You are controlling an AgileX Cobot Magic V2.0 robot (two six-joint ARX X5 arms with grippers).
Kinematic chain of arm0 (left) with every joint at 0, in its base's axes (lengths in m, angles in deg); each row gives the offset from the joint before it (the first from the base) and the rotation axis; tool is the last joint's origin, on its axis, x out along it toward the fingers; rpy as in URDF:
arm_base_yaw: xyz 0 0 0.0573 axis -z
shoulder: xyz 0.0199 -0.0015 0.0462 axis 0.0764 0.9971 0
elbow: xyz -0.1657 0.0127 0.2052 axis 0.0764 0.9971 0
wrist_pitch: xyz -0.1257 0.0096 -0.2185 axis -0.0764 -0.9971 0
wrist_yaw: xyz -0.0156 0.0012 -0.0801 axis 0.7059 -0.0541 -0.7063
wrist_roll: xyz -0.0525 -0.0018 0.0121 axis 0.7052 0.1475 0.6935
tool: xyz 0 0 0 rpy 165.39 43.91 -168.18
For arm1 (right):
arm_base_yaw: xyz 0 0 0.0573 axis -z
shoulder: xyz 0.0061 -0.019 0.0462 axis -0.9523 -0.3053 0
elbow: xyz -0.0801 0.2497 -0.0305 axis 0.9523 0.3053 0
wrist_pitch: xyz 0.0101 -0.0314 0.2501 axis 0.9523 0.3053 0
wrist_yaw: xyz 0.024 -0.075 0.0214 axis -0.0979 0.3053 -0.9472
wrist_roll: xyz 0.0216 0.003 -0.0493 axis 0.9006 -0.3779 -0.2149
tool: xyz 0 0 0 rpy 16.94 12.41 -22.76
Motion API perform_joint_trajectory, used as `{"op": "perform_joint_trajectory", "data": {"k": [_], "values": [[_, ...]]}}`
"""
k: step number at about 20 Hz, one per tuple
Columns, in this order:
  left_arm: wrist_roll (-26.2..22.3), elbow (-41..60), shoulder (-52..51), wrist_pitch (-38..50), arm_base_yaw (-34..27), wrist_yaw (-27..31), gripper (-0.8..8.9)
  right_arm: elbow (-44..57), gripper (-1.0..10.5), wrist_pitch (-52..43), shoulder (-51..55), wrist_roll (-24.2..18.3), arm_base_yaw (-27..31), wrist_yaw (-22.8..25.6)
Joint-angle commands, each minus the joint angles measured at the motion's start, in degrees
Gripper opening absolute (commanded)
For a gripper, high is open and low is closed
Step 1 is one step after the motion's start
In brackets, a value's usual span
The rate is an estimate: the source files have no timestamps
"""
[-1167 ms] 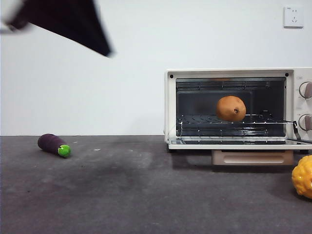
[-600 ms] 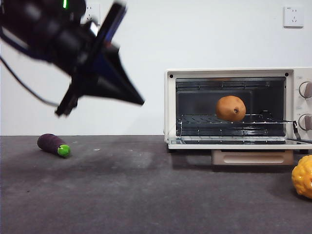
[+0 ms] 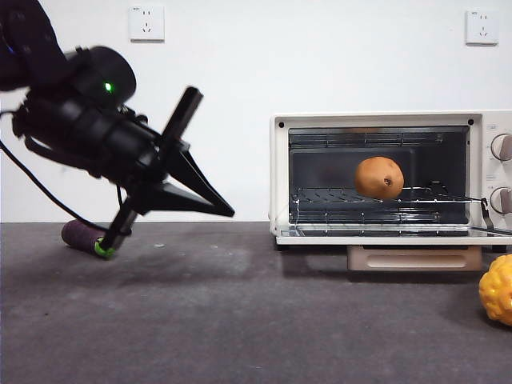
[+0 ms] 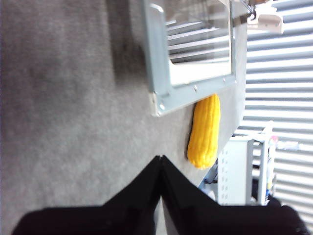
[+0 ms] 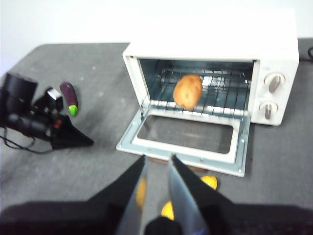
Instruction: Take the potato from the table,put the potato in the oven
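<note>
Front view: potato (image 3: 379, 178) in oven (image 3: 384, 176), left claw (image 3: 228, 212) shut.

A plain white wall (image 3: 240, 64) stood behind the table, evenly lit, with two white sockets high on it: one (image 3: 146, 22) toward the left, one (image 3: 482, 26) near the right corner. Beyond the table's far edge, the left wrist view showed pale horizontal blinds (image 4: 281, 78) and a light perforated metal stand (image 4: 234, 171) beside them.
</note>
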Motion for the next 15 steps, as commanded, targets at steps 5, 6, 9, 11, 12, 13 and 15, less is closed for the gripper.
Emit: {"op": "perform_joint_trajectory", "data": {"k": [5,6,9,11,12,13,15], "values": [[6.2,-1.9,5.2,2.1,2.0,1.7,-0.08,-0.1,0.0,-4.1,0.2,-2.3,-0.1,0.2],[6.8,-2.5,5.6,2.1,2.4,2.5,-0.08,-0.1,0.0,-4.4,0.2,-2.3,-0.1,0.2],[7.9,-4.2,6.5,2.2,3.6,4.4,-0.08,-0.1,0.0,-4.8,0.2,-2.4,-0.1,0.2],[8.2,-5.6,7.3,1.6,4.5,5.5,-0.08,-0.1,0.0,-4.6,0.2,-2.6,-0.1,0.2],[8.2,-6.3,7.6,1.3,4.8,5.9,-0.08,-0.1,0.0,-4.5,0.2,-2.6,-0.1,0.2],[8.3,-6.8,8.0,0.8,5.1,6.8,-0.08,-0.1,0.0,-4.6,0.2,-2.6,-0.1,0.2],[9.3,-7.3,8.3,-0.2,5.7,9.6,-0.08,-0.1,0.0,-4.5,0.2,-2.6,-0.1,0.2]]}}
